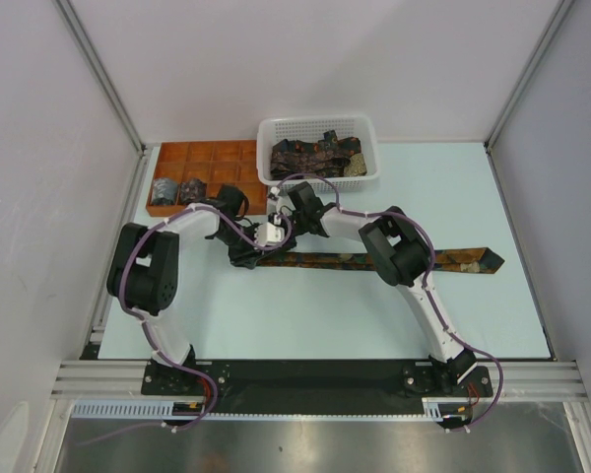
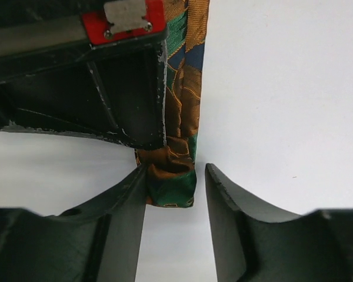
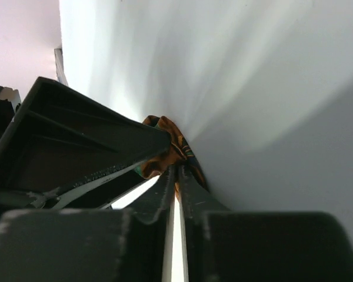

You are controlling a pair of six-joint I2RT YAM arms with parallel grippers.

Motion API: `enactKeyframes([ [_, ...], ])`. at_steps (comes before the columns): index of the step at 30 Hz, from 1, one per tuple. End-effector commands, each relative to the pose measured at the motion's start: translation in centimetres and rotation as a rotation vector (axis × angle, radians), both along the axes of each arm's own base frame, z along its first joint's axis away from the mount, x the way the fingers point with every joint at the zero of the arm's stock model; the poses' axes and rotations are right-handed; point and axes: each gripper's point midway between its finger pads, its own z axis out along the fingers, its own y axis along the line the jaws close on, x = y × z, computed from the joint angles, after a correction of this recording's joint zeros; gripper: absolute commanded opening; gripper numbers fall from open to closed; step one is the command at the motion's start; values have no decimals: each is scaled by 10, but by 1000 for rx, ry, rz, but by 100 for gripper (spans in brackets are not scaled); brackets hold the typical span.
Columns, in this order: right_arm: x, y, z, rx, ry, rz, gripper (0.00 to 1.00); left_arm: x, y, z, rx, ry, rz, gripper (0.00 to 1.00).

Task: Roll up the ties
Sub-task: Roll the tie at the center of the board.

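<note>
Pale table (image 1: 276,315) below: fingers of the left gripper (image 2: 175,176) stand apart astride the folded end of the tie (image 2: 185,106); those of the right gripper (image 3: 176,171) pinch together on that fold. The tie runs toward the table's right edge.

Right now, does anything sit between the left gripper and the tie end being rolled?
Nothing visible does. The tie's folded end lies between the open jaws of the left gripper. The right gripper pinches that same end just beyond, close alongside but not blocking it.
</note>
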Motion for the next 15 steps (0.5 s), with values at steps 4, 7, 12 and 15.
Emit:
enactKeyframes([
  [4, -2, -4, -22, -98, -36, -8, 2, 7, 23, 6, -26, -17, 70, 68],
  [7, -1, -5, -25, -105, -31, -14, 1, 9, 27, 5, -22, -26, 64, 71],
  [12, -2, -3, -25, -102, -31, -11, 0, 10, 20, 7, -45, -24, 56, 71],
  [15, -1, -4, -25, -103, -30, -12, 0, 6, 17, 8, -59, -11, 42, 70],
])
